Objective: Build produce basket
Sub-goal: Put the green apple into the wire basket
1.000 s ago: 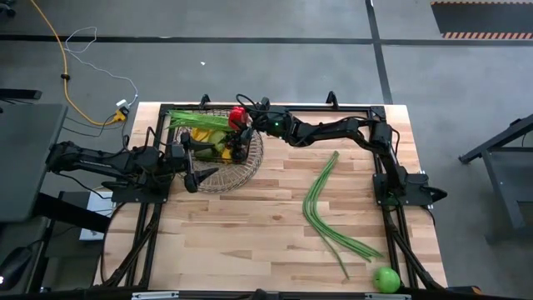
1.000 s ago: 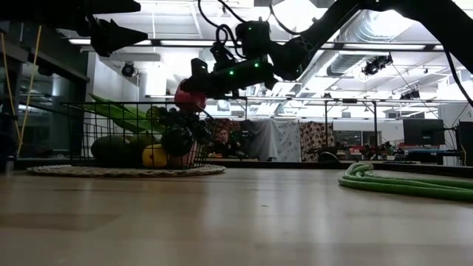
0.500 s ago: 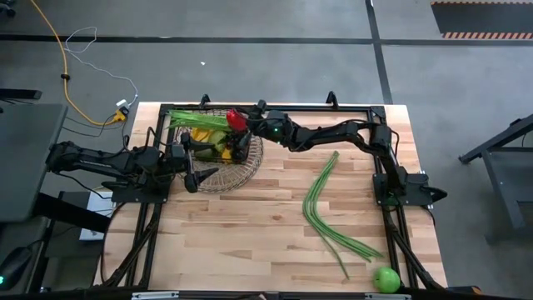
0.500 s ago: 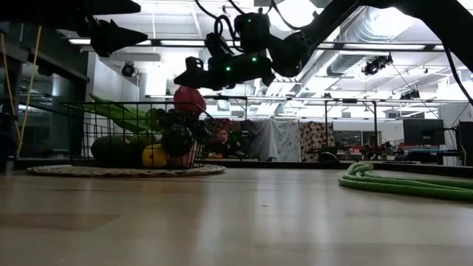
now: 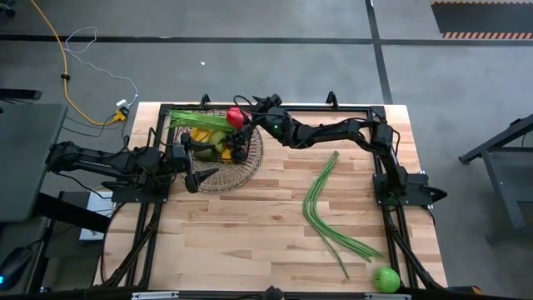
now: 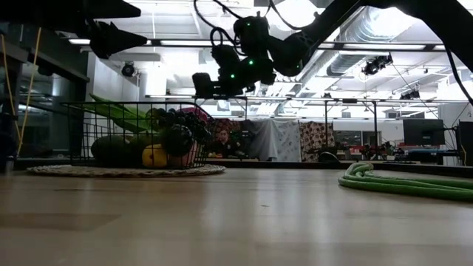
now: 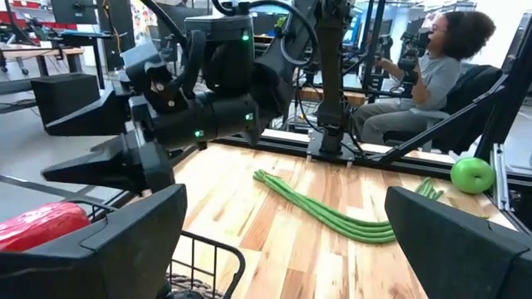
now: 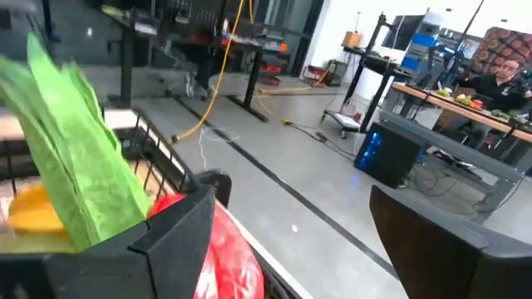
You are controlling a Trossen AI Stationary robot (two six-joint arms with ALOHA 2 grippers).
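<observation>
The dark wire basket [image 5: 250, 155] sits on a round woven mat near the table's far left corner. It holds leafy greens [image 5: 196, 119], yellow fruit [image 6: 154, 155], dark grapes [image 6: 177, 131] and a red pepper [image 5: 236, 117] at its far right side. My right gripper [image 5: 251, 107] hovers open just above and to the right of the pepper [image 8: 234, 249]. My left gripper [image 5: 193, 173] is open, raised over the basket's near left edge. Long green beans [image 5: 325, 208] and a green apple [image 5: 386, 279] lie on the table's right half.
The beans [image 7: 324, 212] stretch from mid-table toward the near right corner, and the apple [image 7: 472, 174] lies at that corner. Bare wood fills the middle and near left. Both arms' dark frames run along the table's sides. A person [image 7: 440, 66] sits beyond the table.
My right gripper has let go of the red pepper, which has dropped from between its fingers into the basket's far right side. The gripper has then drawn back a little toward the table's right and far edge.
</observation>
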